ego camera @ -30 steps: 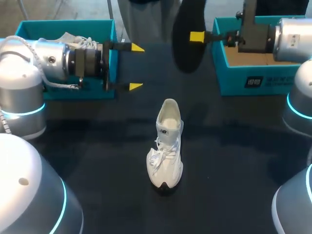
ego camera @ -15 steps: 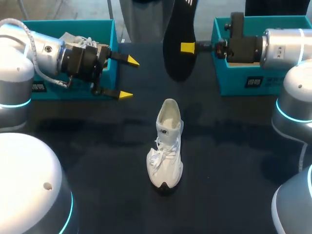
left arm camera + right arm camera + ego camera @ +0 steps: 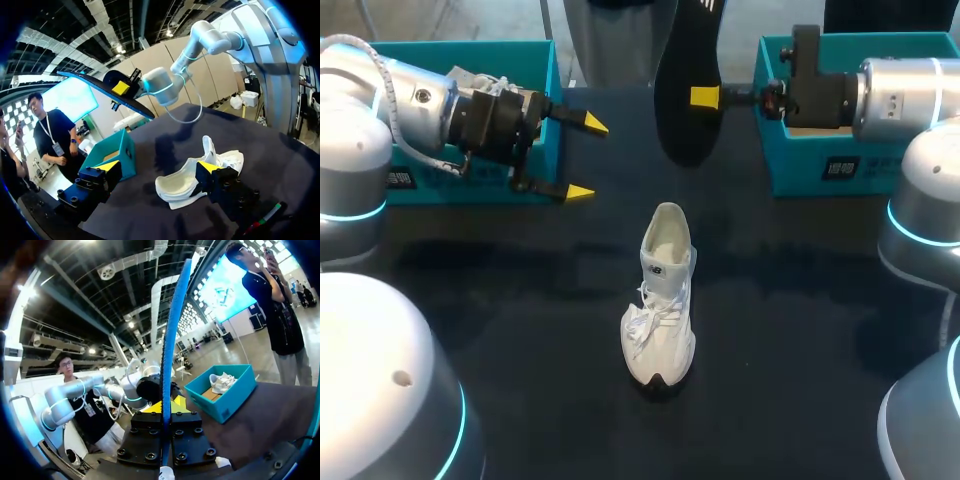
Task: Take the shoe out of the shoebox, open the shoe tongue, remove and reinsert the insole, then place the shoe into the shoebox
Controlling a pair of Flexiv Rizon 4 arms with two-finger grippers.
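– The shoe (image 3: 660, 300): where does it lie from your jaws?
– It is out of both boxes and stands on its sole in the middle of the table (image 3: 520, 330). The toe points toward the robot and the heel opening toward the far edge, so its long axis runs near to far. Your right gripper (image 3: 705, 97) is clamped on the dark insole (image 3: 685, 60), which it holds raised between the left shoebox (image 3: 450, 47) and the right shoebox (image 3: 820, 170).
– And the insole's axis?
– Roughly upright. Its lower end hangs above and beyond the heel opening, apart from it. I judge you will have to tip it toward the toe to feed it in.
– The left side?
– Your left gripper (image 3: 587, 158) is spread wide and holds nothing, just beside the left shoebox. In its wrist view the shoe lies ahead, framed by the open jaws. It is the free one to steady the shoe.
– Any writing?
– There is a small logo on the shoe's side, white marks on the insole, and a label (image 3: 840, 167) on the right shoebox's front. I won't read them off.
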